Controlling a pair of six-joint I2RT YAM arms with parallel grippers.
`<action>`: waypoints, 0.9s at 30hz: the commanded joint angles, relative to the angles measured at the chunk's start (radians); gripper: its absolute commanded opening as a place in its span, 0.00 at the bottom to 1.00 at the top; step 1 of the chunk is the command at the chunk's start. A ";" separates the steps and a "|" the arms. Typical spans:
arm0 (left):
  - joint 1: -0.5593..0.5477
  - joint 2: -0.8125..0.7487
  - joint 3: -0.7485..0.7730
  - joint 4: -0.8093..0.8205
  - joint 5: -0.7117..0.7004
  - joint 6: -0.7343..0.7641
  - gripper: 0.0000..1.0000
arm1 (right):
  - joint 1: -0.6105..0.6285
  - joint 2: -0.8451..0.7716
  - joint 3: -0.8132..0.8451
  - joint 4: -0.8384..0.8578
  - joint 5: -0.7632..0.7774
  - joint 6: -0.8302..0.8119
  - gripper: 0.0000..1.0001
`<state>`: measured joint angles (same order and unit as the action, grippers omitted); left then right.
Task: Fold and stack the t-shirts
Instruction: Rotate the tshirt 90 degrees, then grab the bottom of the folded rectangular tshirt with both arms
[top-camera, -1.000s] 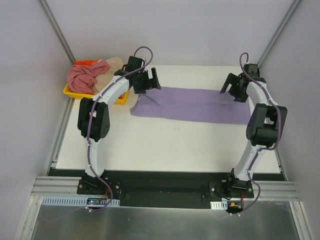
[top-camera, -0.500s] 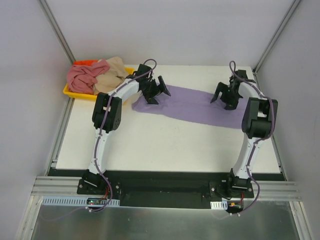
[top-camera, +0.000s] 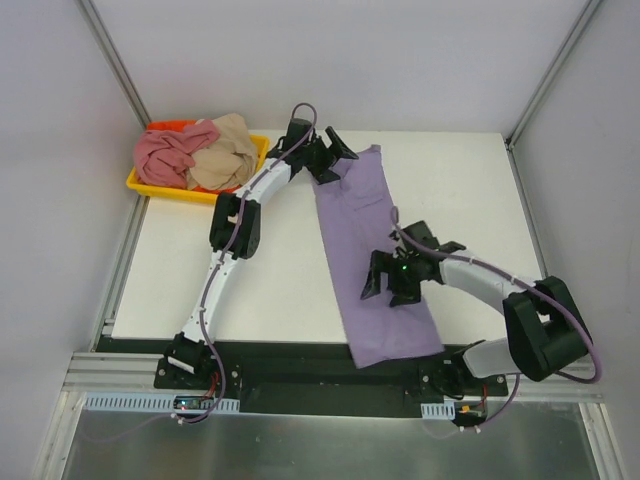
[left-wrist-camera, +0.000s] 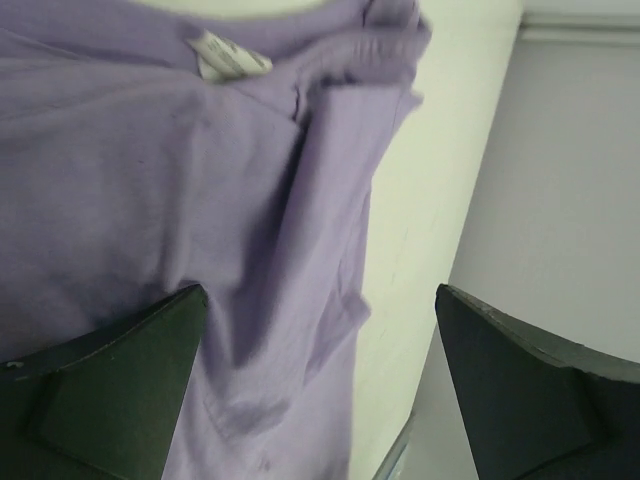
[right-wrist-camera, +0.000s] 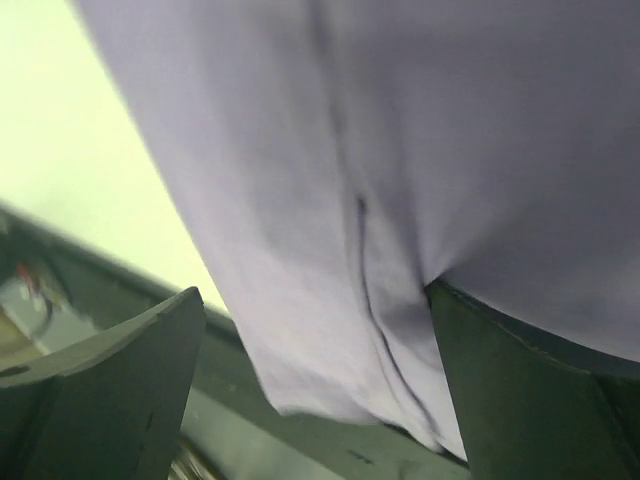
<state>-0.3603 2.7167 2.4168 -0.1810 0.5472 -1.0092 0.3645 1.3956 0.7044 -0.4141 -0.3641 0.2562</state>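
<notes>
Top external view shows the lavender t-shirt (top-camera: 352, 215) as a long folded strip on the counter (top-camera: 250, 290). Its collar end sits just under your left jaws and its body passes beneath your right jaws. The hem lies beyond them, overhanging the black front rail (top-camera: 300, 358). Both pairs of jaws are spread, gripping nothing. If you drag it nearer, the hem's weight may pull it off. If you pinch only one layer, the fold could open. Beside the left jaws, the pink t-shirt (top-camera: 165, 155) and tan t-shirt (top-camera: 228, 150) wait in the yellow tray (top-camera: 150, 186).
</notes>
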 joint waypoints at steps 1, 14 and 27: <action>-0.005 0.084 0.086 0.176 -0.075 -0.100 0.99 | 0.239 0.011 0.006 0.089 -0.154 0.098 0.96; -0.011 -0.467 -0.293 0.026 -0.098 0.328 0.99 | 0.289 -0.079 0.208 -0.129 0.148 -0.071 0.96; -0.282 -0.582 -0.648 -0.191 -0.150 0.408 0.99 | 0.287 -0.127 0.031 0.003 0.136 -0.038 0.96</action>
<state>-0.5598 2.0388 1.7512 -0.1989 0.4805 -0.6701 0.6559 1.3117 0.7719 -0.4488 -0.2394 0.2203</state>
